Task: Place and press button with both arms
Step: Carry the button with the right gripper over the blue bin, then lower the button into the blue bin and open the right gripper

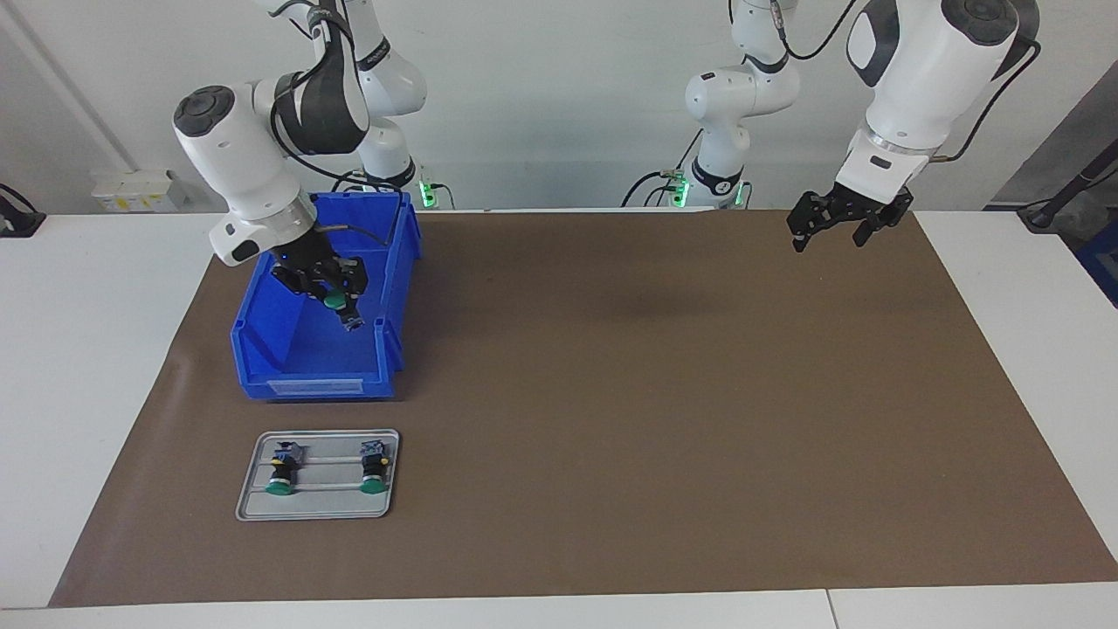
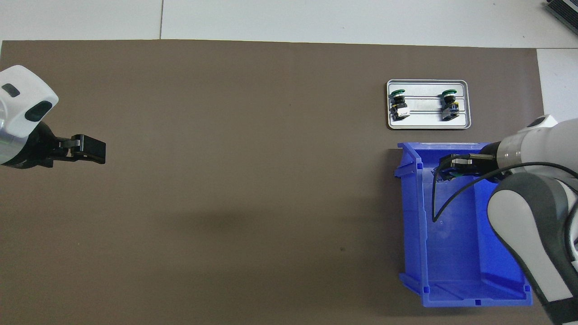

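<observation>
Right claw (image 1: 336,293) over blue bin (image 1: 262,345), closed on button (image 1: 334,301). Two more buttons lie on tray (image 1: 253,489). Left claw (image 1: 830,229) waits open over mat. Advice: lift clear of bin wall, set button level in tray's free slot.

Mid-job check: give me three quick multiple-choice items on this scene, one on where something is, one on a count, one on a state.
1. The right pincer is over:
A. the blue bin
B. the grey tray
C. bare mat

2. Buttons lying on the grey tray:
A. one
B. two
C. three

3. The right pincer is:
A. open and empty
B. shut on the button
C. pressing a tray button

Answers:
1 A: in the facing view it hangs inside the bin's walls.
2 B: two green-capped buttons lie side by side there.
3 B: a green cap shows between its fingers.

The left pincer waits over the mat.
</observation>
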